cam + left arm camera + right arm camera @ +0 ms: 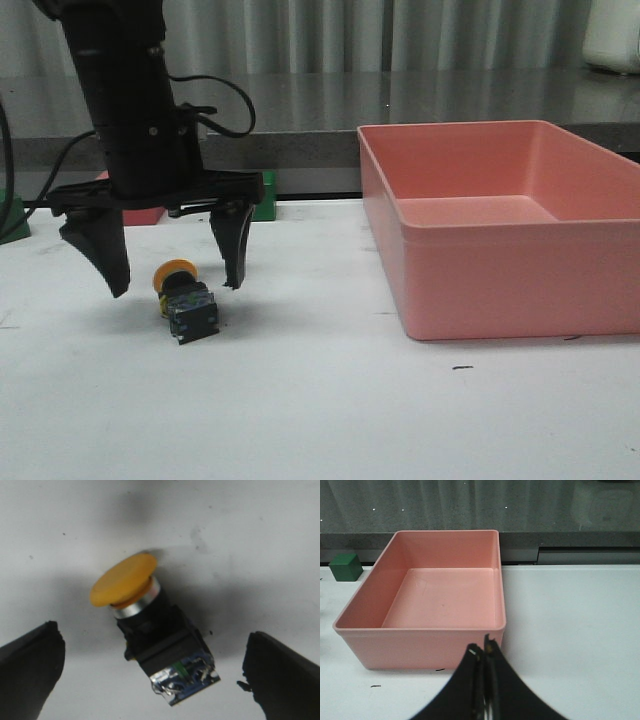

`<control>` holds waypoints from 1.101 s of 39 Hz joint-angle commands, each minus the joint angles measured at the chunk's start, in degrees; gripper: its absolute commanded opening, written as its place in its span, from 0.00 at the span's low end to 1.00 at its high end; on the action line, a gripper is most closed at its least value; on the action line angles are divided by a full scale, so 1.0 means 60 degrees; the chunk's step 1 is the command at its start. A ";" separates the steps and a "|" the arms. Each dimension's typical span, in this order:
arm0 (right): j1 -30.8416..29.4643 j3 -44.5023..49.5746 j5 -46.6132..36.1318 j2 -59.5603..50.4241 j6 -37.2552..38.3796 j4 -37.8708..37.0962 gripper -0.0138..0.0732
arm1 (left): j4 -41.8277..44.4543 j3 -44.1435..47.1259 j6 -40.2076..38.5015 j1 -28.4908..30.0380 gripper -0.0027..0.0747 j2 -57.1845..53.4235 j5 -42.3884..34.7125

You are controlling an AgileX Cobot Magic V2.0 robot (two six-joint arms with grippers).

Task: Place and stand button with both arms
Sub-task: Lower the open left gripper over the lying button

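Button point(185, 298) lies tipped over, small, rigid, probably light; grip the black body (cap looks slick). Left gripper point(175, 272) spread wide, empty; right gripper point(482, 652) clenched on nothing.

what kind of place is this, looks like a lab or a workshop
Most likely a robot test bench in a lab: a plain white table with a stone counter behind it, and staged props only: a pink bin, a push-button under the left pincer, a green cube.
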 commanded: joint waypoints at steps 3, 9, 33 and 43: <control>-0.0041 -0.0242 -0.0854 0.0128 -0.0113 -0.0165 0.08 | -0.0820 -0.0487 -0.0167 0.0232 0.93 -0.0121 0.0131; -0.0041 -0.0242 -0.0854 0.0128 -0.0113 -0.0165 0.08 | -0.1098 -0.0487 -0.0167 0.0253 0.93 0.0208 0.0165; -0.0041 -0.0242 -0.0854 0.0128 -0.0113 -0.0165 0.08 | -0.0974 -0.1218 -0.0167 0.0253 0.26 0.0257 0.0669; -0.0041 -0.0242 -0.0854 0.0128 -0.0113 -0.0165 0.08 | 0.0082 -0.1218 -0.0150 0.0208 0.25 0.0095 0.0903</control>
